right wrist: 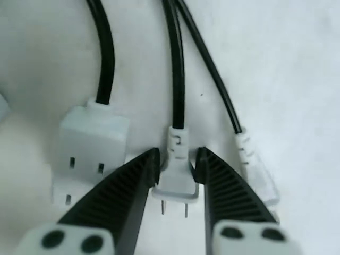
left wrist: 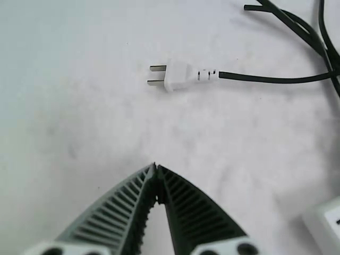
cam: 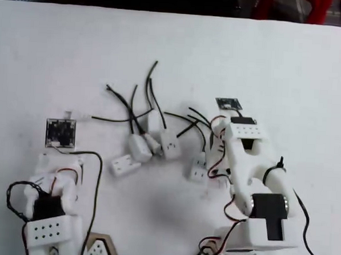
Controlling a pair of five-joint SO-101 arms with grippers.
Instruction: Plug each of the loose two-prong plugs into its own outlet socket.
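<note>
- Between the fingers [right wrist: 130,196] of the right gripper [right wrist: 177,156], the middle plug [right wrist: 177,183] is lying flat on the table [right wrist: 297,79]; both fingers are pressing against its flanks, so I am reading it as gripped
- Its prongs [right wrist: 163,207] are pointing back toward the wrist and its black cord [right wrist: 175,79] is running straight away
- Judgement: the step in hand is looking like lifting this plug and bringing it round to a socket. The squeeze is needing to sit square on the body, clear of the prongs, so the plug is not twisting as it is leaving the table
- Just beside one finger, a socket block [right wrist: 87,143] is lying with its slots showing and its own cord attached
- Just beside the other finger, a second plug [right wrist: 257,172] is lying parallel, and it is risking being dragged along
- The left gripper [left wrist: 155,171] is sitting over bare table with its fingers closed together on nothing
- A loose plug [left wrist: 180,76] is lying apart from the left gripper, with its prongs pointing away from its lead [left wrist: 276,79]
- In the high view the cords [cam: 131,108] are crossing one another above the socket blocks [cam: 124,164]. Judgement: that tangle is likely to be limiting slack and tugging neighbours during any lift
</note>
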